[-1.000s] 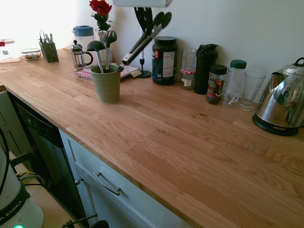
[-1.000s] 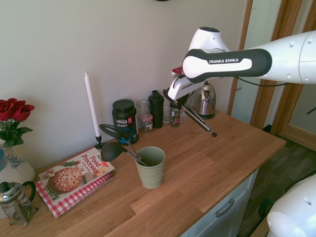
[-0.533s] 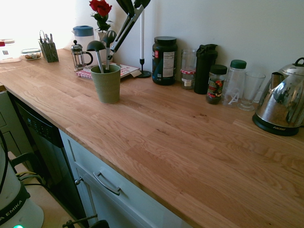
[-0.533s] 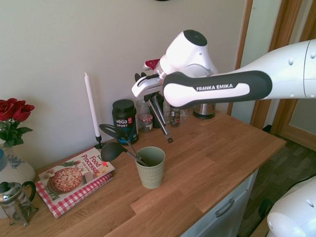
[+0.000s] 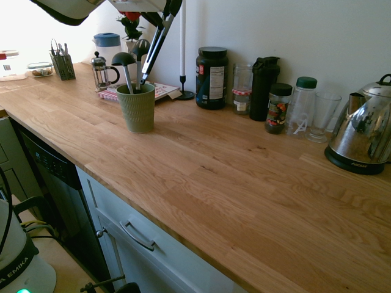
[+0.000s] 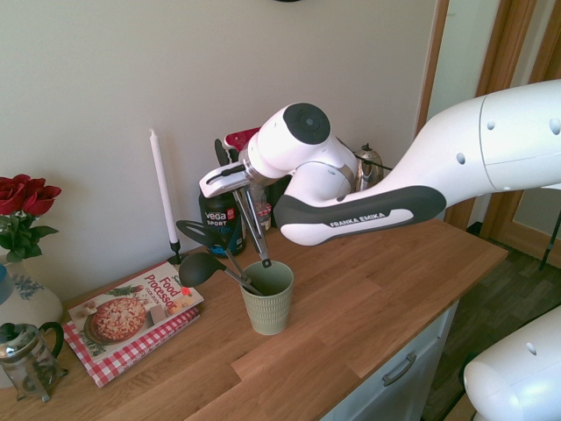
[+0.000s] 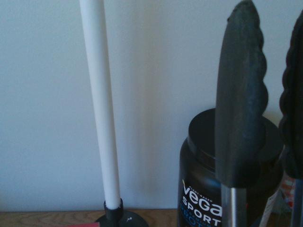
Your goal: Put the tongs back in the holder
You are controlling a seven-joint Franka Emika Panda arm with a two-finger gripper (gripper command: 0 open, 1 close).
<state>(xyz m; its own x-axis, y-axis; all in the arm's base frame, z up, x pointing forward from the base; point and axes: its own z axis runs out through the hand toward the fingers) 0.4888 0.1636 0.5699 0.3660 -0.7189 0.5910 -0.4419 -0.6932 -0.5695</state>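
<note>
We see the gripper [image 6: 238, 168] clamped tight on the tongs [image 6: 254, 219], holding them w/ the black scalloped tips up and the pull-knob end hanging down, tilted a bit. In the second ext. view that lower end sits right at the rim of the holder [image 6: 268, 298], on its far side; we can't tell if it's already inside or just above the lip. In the first ext. view the tongs [image 5: 154, 46] slant down from the top edge toward the holder [image 5: 137, 107], ending just behind it. The green ribbed holder stands upright on the wood counter [image 5: 232, 177] and already has a black ladle [image 6: 203, 267] and another dark utensil leaning out toward the cookbook [image 6: 131, 316] (red check cover, pizza photo). Behind: white candle [image 6: 161, 189] in a black stand, black tub [image 6: 221, 214] beside it, roses [image 6: 24, 206] far left. Wrist view shows the tong tips [image 7: 239, 94] close up in front of the tub [image 7: 208, 189], the candle [image 7: 100, 104] next to it.
</note>
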